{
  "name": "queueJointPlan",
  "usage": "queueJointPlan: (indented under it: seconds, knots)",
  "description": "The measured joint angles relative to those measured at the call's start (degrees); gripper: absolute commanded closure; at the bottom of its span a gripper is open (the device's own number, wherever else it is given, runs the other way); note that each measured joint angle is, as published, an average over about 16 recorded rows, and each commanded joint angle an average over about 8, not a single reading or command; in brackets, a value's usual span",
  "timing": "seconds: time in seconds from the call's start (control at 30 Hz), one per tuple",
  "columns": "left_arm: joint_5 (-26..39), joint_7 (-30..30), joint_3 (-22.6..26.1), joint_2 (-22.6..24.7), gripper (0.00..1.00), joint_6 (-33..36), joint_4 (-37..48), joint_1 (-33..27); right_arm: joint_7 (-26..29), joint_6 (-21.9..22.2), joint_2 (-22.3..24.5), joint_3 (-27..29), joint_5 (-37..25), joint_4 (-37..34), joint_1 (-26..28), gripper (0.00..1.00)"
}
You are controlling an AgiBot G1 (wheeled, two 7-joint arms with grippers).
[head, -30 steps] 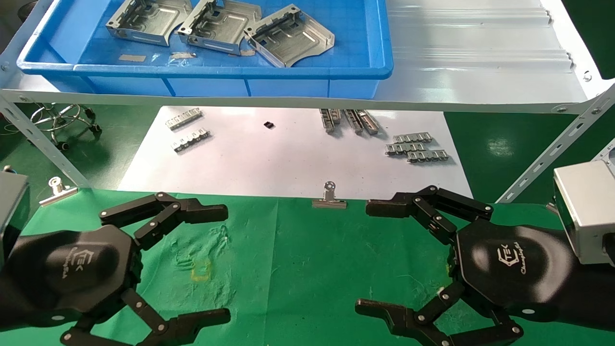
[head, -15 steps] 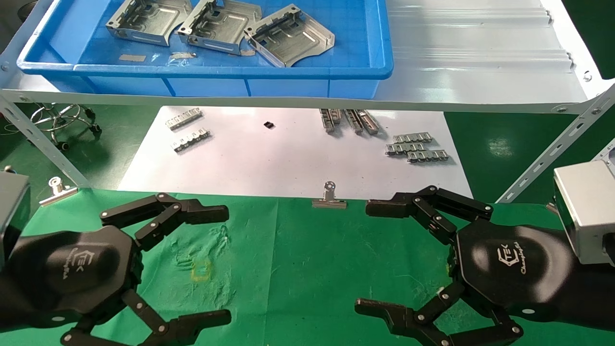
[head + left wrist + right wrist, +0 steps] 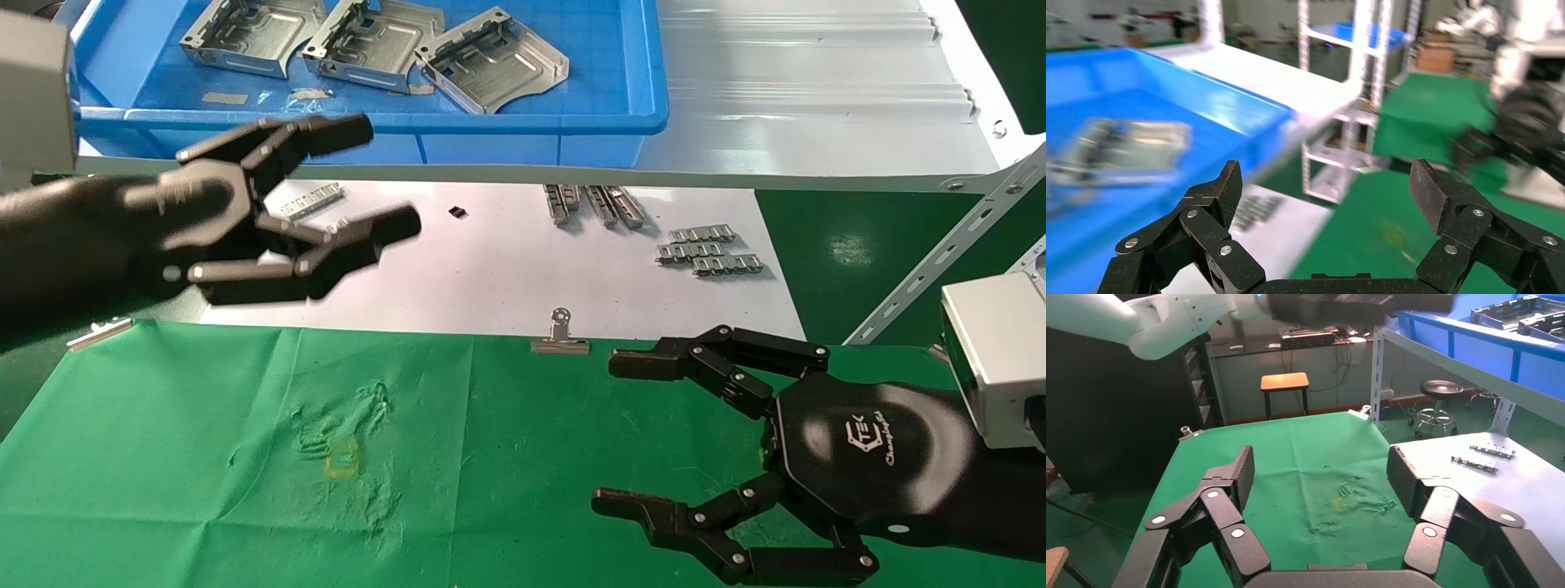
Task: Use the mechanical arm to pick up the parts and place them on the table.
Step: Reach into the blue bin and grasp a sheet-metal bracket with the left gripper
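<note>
Three silver sheet-metal parts (image 3: 490, 64) lie side by side in a blue bin (image 3: 523, 124) on the pale grey shelf; one shows blurred in the left wrist view (image 3: 1125, 147). My left gripper (image 3: 359, 175) is open and empty, raised in front of the bin's near wall, below the parts. My right gripper (image 3: 609, 433) is open and empty, high over the green cloth table (image 3: 490, 457) at the right. The left wrist view shows its own open fingers (image 3: 1223, 190); the right wrist view shows open fingers (image 3: 1242, 471) above the cloth (image 3: 1315, 453).
A white sheet (image 3: 490, 269) beyond the cloth carries several small toothed metal strips (image 3: 707, 249). Binder clips (image 3: 560, 336) pin the cloth's far edge. The shelf's front rail (image 3: 735, 175) and slanted struts (image 3: 940, 253) cross above the sheet.
My left gripper has risen from high over the green cloth up and forward to the front of the blue bin. My right gripper has barely shifted.
</note>
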Motion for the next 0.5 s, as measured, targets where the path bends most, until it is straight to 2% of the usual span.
queueJointPlan:
  seconds: [0.27,0.5]
  knots:
    - [7.5,-3.7,3.3,5.2,0.0,-8.7,6.9,-8.7,0.0,0.0,0.0,0.0,0.0,0.0,0.0,1.0]
    - [15.5,-5.3,7.1,10.2,0.0,-15.0,16.8,-16.7,0.0,0.0,0.0,0.0,0.0,0.0,0.0,1.0]
